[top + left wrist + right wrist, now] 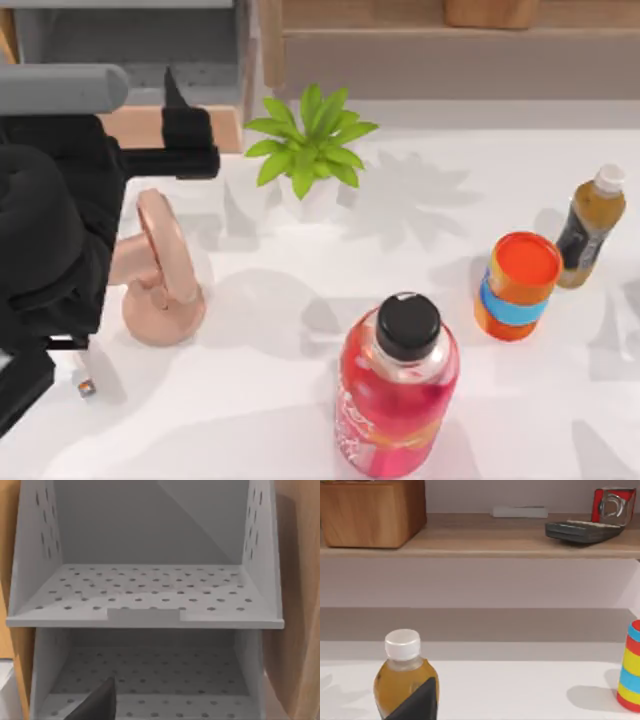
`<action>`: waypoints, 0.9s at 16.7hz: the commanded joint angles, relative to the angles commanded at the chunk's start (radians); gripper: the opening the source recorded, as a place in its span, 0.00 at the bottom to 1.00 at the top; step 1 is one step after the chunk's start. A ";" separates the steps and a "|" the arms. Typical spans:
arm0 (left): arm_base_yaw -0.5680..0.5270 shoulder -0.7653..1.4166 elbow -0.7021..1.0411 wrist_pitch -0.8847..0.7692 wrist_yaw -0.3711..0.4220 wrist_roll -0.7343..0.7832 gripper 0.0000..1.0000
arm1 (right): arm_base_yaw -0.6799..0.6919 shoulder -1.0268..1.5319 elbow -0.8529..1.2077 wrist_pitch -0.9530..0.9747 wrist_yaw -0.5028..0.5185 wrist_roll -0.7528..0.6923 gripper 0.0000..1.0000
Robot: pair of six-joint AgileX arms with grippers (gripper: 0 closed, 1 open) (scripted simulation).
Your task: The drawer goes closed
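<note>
The left gripper (172, 92) hovers at the far left of the surface (300, 400), just in front of the drawer (170, 125), whose tan front panel stands out from the grey cabinet. In the left wrist view the drawer (150, 680) is open, its dotted grey floor exposed under an upper grey tray (145, 592). I cannot tell whether the fingers are spread or closed. In my judgement the approach step is in hand; next the gripper must meet the panel and push it straight inward.
</note>
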 joint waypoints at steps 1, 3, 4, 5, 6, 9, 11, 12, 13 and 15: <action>-0.024 0.049 0.020 0.029 -0.024 0.001 1.00 | 0.000 0.000 0.000 0.000 0.000 0.000 1.00; -0.059 0.117 0.048 0.070 -0.057 0.002 1.00 | 0.000 0.000 0.000 0.000 0.000 0.000 1.00; -0.068 0.134 0.056 0.081 -0.066 0.002 1.00 | 0.000 0.000 0.000 0.000 0.000 0.000 1.00; -0.071 0.141 0.058 0.085 -0.070 0.002 1.00 | 0.000 0.000 0.000 0.000 0.000 0.000 1.00; -0.071 0.141 0.058 0.085 -0.070 0.002 1.00 | 0.000 0.000 0.000 0.000 0.000 0.000 1.00; -0.067 0.138 0.054 0.082 -0.067 0.002 1.00 | 0.000 0.000 0.000 0.000 0.000 0.000 1.00; -0.058 0.140 0.053 0.088 -0.061 0.011 1.00 | 0.000 0.000 0.000 0.000 0.000 0.000 1.00; -0.038 0.144 0.050 0.099 -0.047 0.029 1.00 | 0.000 0.000 0.000 0.000 0.000 0.000 1.00; -0.010 0.151 0.046 0.116 -0.027 0.057 1.00 | 0.000 0.000 0.000 0.000 0.000 0.000 1.00; 0.073 0.170 0.035 0.164 0.032 0.136 1.00 | 0.000 0.000 0.000 0.000 0.000 0.000 1.00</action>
